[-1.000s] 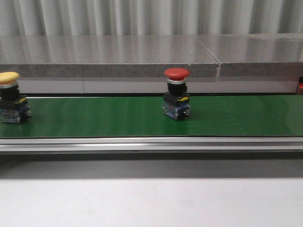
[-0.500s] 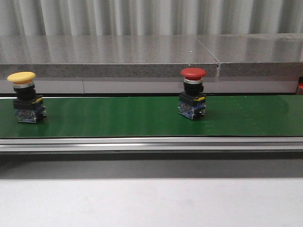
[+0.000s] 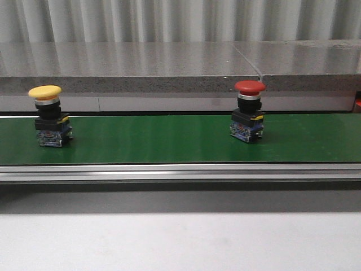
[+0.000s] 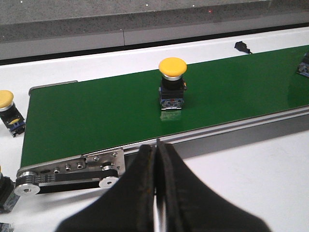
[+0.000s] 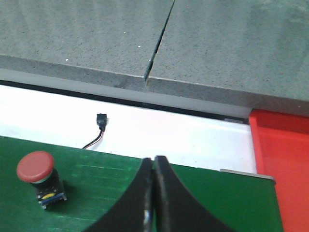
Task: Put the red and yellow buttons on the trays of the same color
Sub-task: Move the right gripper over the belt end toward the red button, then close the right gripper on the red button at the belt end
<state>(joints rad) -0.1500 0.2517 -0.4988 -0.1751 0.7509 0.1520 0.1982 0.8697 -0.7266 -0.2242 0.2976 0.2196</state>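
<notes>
A yellow button [image 3: 49,116] stands upright on the green belt [image 3: 146,138] at the left, and a red button [image 3: 248,112] stands right of centre. The left wrist view shows the yellow button [image 4: 172,90] on the belt beyond my left gripper [image 4: 156,147], which is shut and empty over the belt's near rail. My right gripper [image 5: 154,162] is shut and empty above the belt, with the red button [image 5: 39,178] off to one side. The red tray [image 5: 282,166] lies past the belt's end. No yellow tray shows.
Another yellow button [image 4: 9,112] lies on the white table beside the belt's roller end [image 4: 67,171]. A grey stone ledge [image 3: 141,68] runs behind the belt. A small black connector with wires [image 5: 100,126] lies on the white surface behind the belt.
Both buttons have ridden the belt to the right, the yellow one coming fully into the front view. Neither gripper appears in the earlier frames.
</notes>
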